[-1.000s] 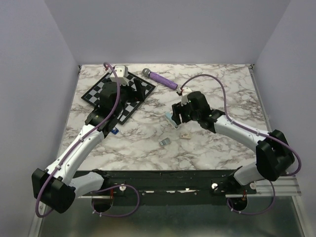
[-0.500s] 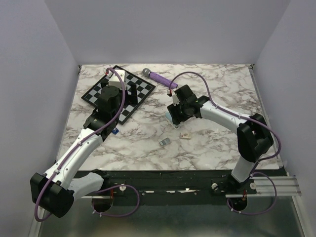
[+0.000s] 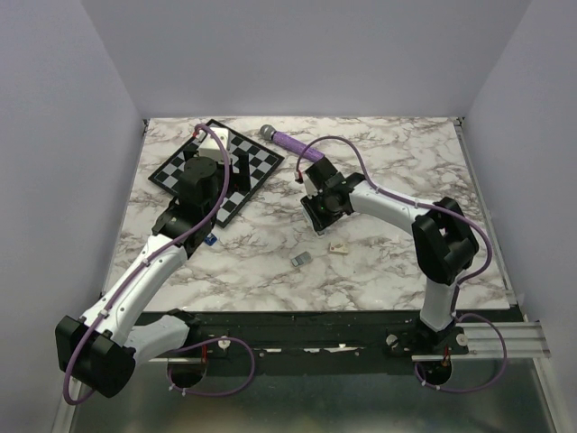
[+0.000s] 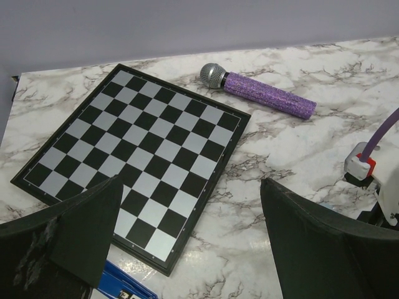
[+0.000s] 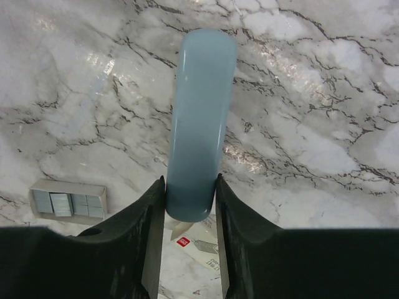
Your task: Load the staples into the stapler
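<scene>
Stapler location: the stapler [image 3: 207, 239], pale blue, lies on the desk [image 3: 397, 271] to the right of the chessboard [image 3: 185, 162], under the right pincer. Only a corner of it shows in the left wrist view.
Stapler handling: judged light and rigid, with a hinge. The smooth casing is likely slippery, and the top may swing open if taken from above.
Stapler hold: judged best across the long sides at mid-body, clear of the hinge.
Left pincer: the left pincer [image 4: 190, 187] is spread wide and empty, above the chessboard.
Staples: the grey staples [image 3: 301, 259] lie mid-desk, close to the stapler.
Right pincer: the right pincer [image 5: 190, 187] is closing on one end of the pale blue stapler.
</scene>
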